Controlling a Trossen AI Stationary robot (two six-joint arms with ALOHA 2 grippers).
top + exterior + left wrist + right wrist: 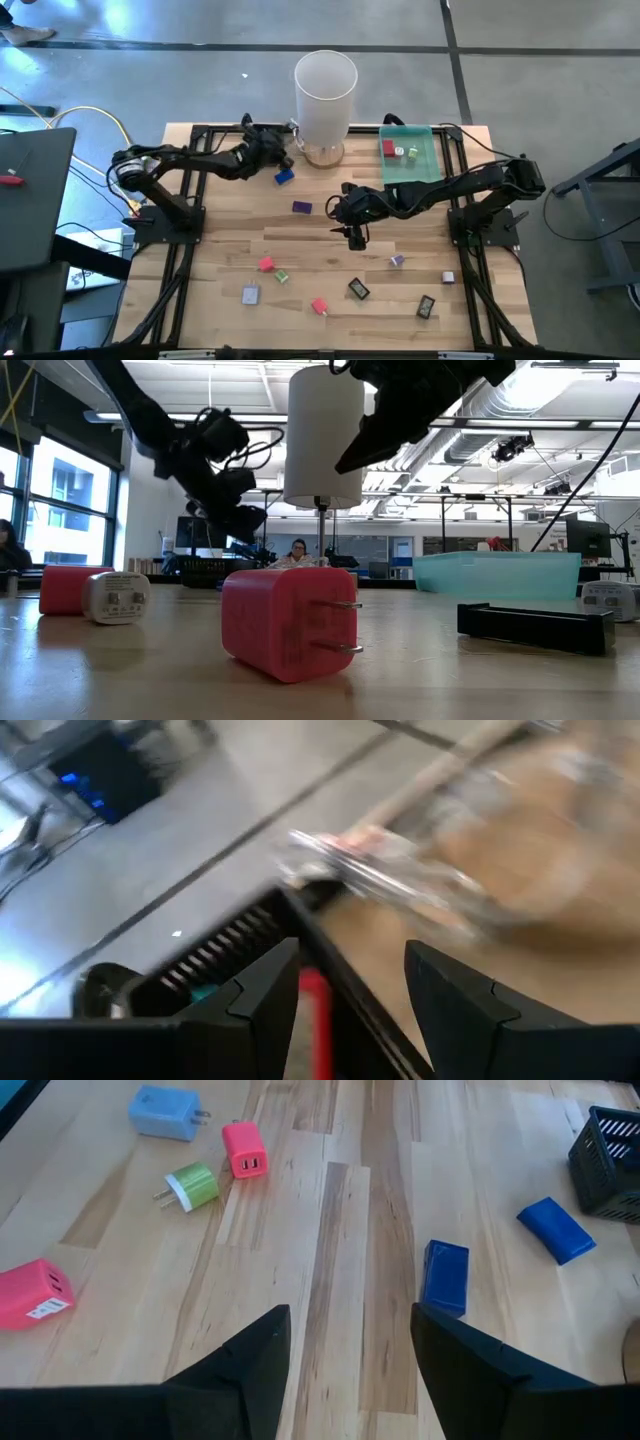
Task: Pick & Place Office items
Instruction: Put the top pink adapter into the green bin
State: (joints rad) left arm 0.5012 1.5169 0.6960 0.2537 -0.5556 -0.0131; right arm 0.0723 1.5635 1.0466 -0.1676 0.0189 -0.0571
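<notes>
Wooden tabletop (230,250), white cylinder (325,92) as your landmark. Left hand (274,143) hovers just left of it, fingers parted, empty. Right hand (356,236) hangs in front of it, parted, empty. Office items (350,288) lie scattered well in front; blue blocks (285,177) nearer.

We see the left gripper (350,990) at the bottom of the frame, its two dark fingers (255,1000) parted with nothing between them. A red strip (315,1020) shows in the gap. Grey floor (150,850) fills the upper left, blurred wooden tabletop (560,890) the right.
</notes>
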